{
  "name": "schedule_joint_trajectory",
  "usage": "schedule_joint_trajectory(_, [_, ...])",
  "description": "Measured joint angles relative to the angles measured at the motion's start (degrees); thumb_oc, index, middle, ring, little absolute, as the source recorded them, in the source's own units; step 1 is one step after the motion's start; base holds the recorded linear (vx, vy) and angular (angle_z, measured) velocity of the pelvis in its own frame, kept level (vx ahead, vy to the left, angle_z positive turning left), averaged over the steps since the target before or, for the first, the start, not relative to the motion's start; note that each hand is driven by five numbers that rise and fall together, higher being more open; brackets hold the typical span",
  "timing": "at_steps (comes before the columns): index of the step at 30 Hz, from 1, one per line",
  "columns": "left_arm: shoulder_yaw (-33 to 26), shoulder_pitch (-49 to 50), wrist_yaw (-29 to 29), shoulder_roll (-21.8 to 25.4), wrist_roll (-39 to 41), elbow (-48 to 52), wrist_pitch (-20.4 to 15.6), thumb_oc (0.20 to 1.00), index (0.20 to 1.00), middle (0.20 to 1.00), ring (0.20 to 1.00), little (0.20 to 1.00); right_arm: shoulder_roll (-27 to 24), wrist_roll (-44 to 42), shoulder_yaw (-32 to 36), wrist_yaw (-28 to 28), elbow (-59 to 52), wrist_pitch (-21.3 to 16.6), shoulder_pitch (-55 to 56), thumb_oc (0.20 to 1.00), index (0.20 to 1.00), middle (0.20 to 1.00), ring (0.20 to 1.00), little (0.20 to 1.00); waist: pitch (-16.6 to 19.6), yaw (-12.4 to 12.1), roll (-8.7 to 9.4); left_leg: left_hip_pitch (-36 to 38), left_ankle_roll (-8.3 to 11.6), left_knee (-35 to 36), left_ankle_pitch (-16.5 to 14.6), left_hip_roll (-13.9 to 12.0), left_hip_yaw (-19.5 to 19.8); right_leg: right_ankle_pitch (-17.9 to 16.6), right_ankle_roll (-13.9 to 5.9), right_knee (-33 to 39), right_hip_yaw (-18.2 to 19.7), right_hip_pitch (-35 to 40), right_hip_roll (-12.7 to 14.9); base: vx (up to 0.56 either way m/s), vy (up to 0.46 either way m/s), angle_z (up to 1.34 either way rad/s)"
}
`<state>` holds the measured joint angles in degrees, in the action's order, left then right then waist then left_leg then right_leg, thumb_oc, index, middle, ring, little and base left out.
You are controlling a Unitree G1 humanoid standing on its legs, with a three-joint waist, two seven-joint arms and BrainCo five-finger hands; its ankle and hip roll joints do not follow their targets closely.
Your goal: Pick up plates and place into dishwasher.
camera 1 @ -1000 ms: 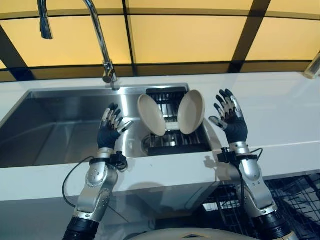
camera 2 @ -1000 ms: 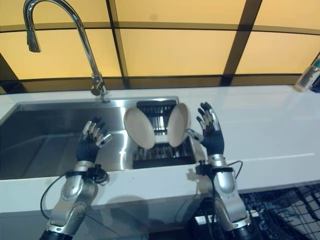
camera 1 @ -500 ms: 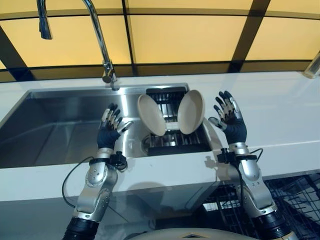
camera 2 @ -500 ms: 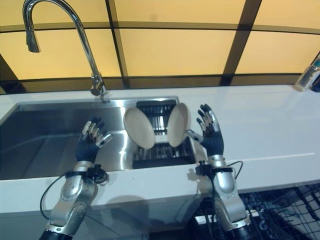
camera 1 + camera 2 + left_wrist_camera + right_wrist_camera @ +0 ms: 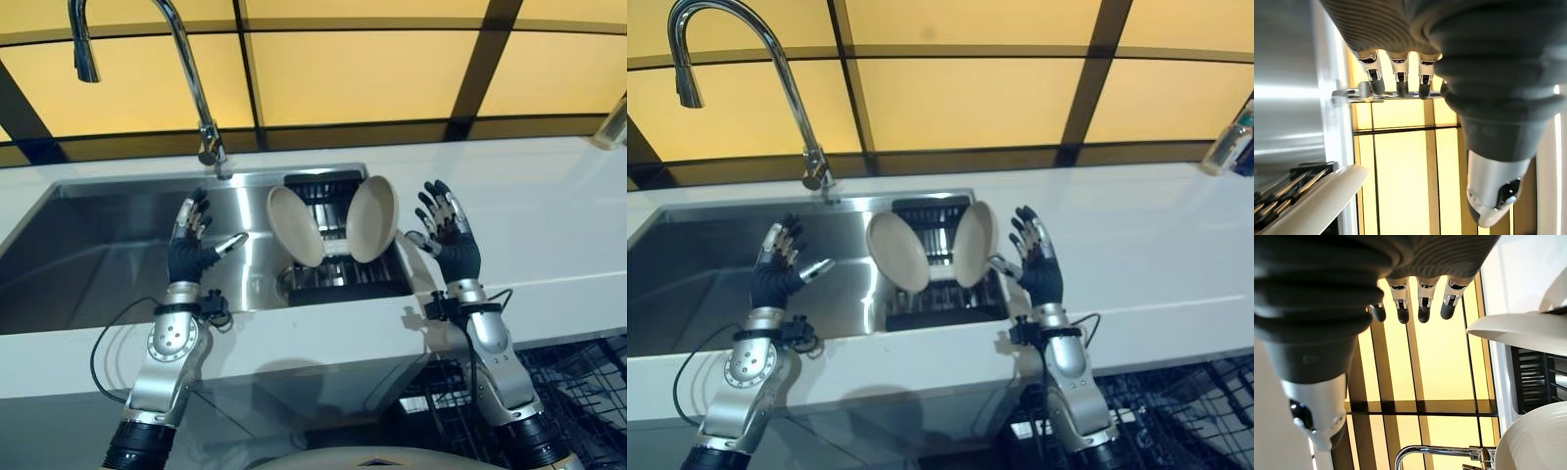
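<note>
Two cream plates, one on the left (image 5: 295,225) and one on the right (image 5: 372,218), stand on edge in the dark dish rack (image 5: 343,279) set at the right end of the steel sink (image 5: 108,255). The left hand (image 5: 186,255) hovers over the basin, fingers spread and empty. The right hand (image 5: 449,240) is raised just beside the right plate, fingers splayed wide, holding nothing. A curved faucet (image 5: 191,73) rises behind the sink.

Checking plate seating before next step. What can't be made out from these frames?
- Lower edges of the two plates, head views: hidden down among the rack tines, so seating can't be confirmed.
- Rack floor: dark, covered by the plates.
- Bottle at the counter's right edge: cut off by the frame.
- Both hands open, touching nothing.
</note>
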<state>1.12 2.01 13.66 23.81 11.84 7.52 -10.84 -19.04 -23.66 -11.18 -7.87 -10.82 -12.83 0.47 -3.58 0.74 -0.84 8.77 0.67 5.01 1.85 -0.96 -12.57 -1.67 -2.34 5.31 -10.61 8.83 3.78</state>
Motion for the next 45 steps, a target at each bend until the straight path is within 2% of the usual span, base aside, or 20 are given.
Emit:
schedule_joint_trajectory(4, [-0.4,-1.4,0.8,1.9,-6.6,-2.9,-1.4,1.0,1.0,1.0,1.0,1.0,-0.4,-0.1,0.9,1.1,0.0,0.7,0.0,1.0,1.0,1.0,1.0,1.0,0.8,0.1,-1.35,0.5,0.11,0.0,-0.1,-0.2,-0.8,0.1,-0.12,0.1,0.7,0.1,-0.2,0.01,-0.005,-0.09])
schedule_joint_trajectory(9, [-0.5,-2.2,3.4,7.3,-14.6,-8.5,-3.8,1.0,1.0,1.0,1.0,1.0,-2.6,-0.3,1.7,2.1,0.0,0.8,0.0,1.0,1.0,1.0,1.0,1.0,1.8,0.4,-2.84,0.7,0.28,0.0,-0.2,-0.6,-1.3,0.1,-0.12,0.2,1.3,0.0,-0.5,0.02,0.006,-0.07])
schedule_joint_trajectory(10, [-0.5,-2.2,3.9,8.4,-16.2,-9.8,-4.3,1.0,1.0,1.0,1.0,1.0,-2.8,-0.4,1.8,2.3,0.0,0.9,0.0,1.0,1.0,1.0,1.0,1.0,1.9,1.4,-3.01,0.7,0.32,0.0,-0.2,-0.6,-1.4,0.1,-0.11,0.2,1.4,-0.1,-0.6,0.01,0.014,-0.04])
schedule_joint_trajectory(15, [-0.5,-2.3,5.7,13.2,-24.9,-13.1,-5.2,1.0,1.0,1.0,1.0,1.0,-4.7,-0.8,1.9,3.8,0.0,2.1,0.5,1.0,1.0,1.0,1.0,1.0,2.3,2.7,-4.16,0.7,0.41,0.0,-0.3,-0.7,-1.8,0.1,-0.08,0.2,1.8,-0.3,-0.6,0.01,0.016,-0.04])
schedule_joint_trajectory(19, [-0.1,-3.0,6.0,14.3,-24.3,-16.4,-5.3,1.0,1.0,1.0,1.0,1.0,-5.0,-1.7,3.0,4.5,0.0,2.2,0.8,1.0,1.0,1.0,1.0,1.0,2.0,3.1,-5.23,0.7,0.46,0.0,-0.3,-0.8,-2.4,0.1,-0.02,0.2,2.2,-0.6,-0.7,0.03,0.028,-0.07])
schedule_joint_trajectory(21, [-0.1,-3.6,5.3,13.9,-20.4,-17.5,-5.1,1.0,1.0,1.0,1.0,1.0,-4.9,-1.7,3.4,4.5,0.0,2.3,0.9,1.0,1.0,1.0,1.0,1.0,2.1,3.2,-5.49,0.7,0.5,0.0,-0.3,-0.8,-2.6,0.1,-0.02,0.2,2.4,-0.7,-0.8,0.03,0.015,-0.05])
schedule_joint_trajectory(23, [-0.2,-4.3,4.4,11.6,-15.0,-18.0,-4.7,1.0,1.0,1.0,1.0,1.0,-4.9,-1.7,3.9,4.5,0.0,2.5,1.0,1.0,1.0,1.0,1.0,1.0,2.1,3.2,-5.74,0.7,0.51,0.0,-0.3,-0.8,-2.7,0.1,-0.01,0.2,2.5,-0.7,-0.8,0.01,0.002,-0.02])
schedule_joint_trajectory(25, [-0.2,-4.5,4.1,9.5,-13.0,-18.2,-4.6,1.0,1.0,1.0,1.0,1.0,-4.8,-1.7,3.8,4.5,0.0,3.0,1.0,1.0,1.0,1.0,1.0,1.0,2.1,3.3,-5.77,0.7,0.52,0.0,-0.3,-0.9,-2.8,0.1,-0.01,0.1,2.6,-0.8,-0.8,0.01,-0.019,-0.01])
schedule_joint_trajectory(27, [-0.1,-4.5,4.1,8.0,-13.0,-18.4,-4.6,1.0,1.0,1.0,1.0,1.0,-4.9,-1.7,3.8,5.0,0.0,3.1,1.0,1.0,1.0,1.0,1.0,1.0,2.1,3.2,-5.73,0.7,0.56,0.0,-0.4,-1.0,-2.9,0.1,0.02,0.1,2.8,-0.9,-0.9,0.02,-0.058,-0.03])
schedule_joint_trajectory(34, [-0.2,-4.5,5.0,8.4,-15.0,-19.5,-4.7,1.0,1.0,1.0,1.0,1.0,-5.5,-1.7,3.8,5.6,0.0,3.2,1.0,1.0,1.0,1.0,1.0,1.0,2.0,3.3,-5.57,0.9,0.87,-0.1,-0.5,-1.3,-3.4,0.3,0.31,-0.1,3.5,-1.1,-1.3,0.03,-0.07,-0.05])
schedule_joint_trajectory(37, [-0.2,-4.5,5.3,8.5,-15.0,-20.6,-4.6,1.0,1.0,1.0,1.0,1.0,-5.6,-1.8,4.1,5.6,0.0,3.2,1.5,1.0,1.0,1.0,1.0,1.0,1.7,4.0,-5.18,1.3,1.17,-0.1,-0.6,-1.6,-3.6,0.8,1.05,-0.5,3.8,-1.1,-1.6,0.03,-0.059,-0.07])
schedule_joint_trajectory(43, [-0.4,-4.5,5.9,8.6,-14.9,-20.6,-4.6,1.0,1.0,1.0,1.0,1.0,-5.6,-1.8,5.1,6.3,0.0,3.2,2.0,1.0,1.0,1.0,1.0,1.0,0.0,4.7,-5.06,1.6,2.17,-1.6,-1.3,-2.8,-4.4,3.2,1.84,-5.6,4.1,-3.7,-1.8,0.04,-0.067,-0.21])
schedule_joint_trajectory(45, [-0.5,-4.5,5.9,8.6,-14.8,-20.7,-4.6,1.0,1.0,1.0,1.0,1.0,-5.5,-1.8,5.9,6.8,0.0,3.3,2.0,1.0,1.0,1.0,1.0,1.0,-0.8,4.8,-4.37,1.3,2.61,-3.8,-1.6,-3.0,-4.3,4.1,2.22,-7.6,4.5,-4.5,-1.5,0.03,-0.076,-0.35])
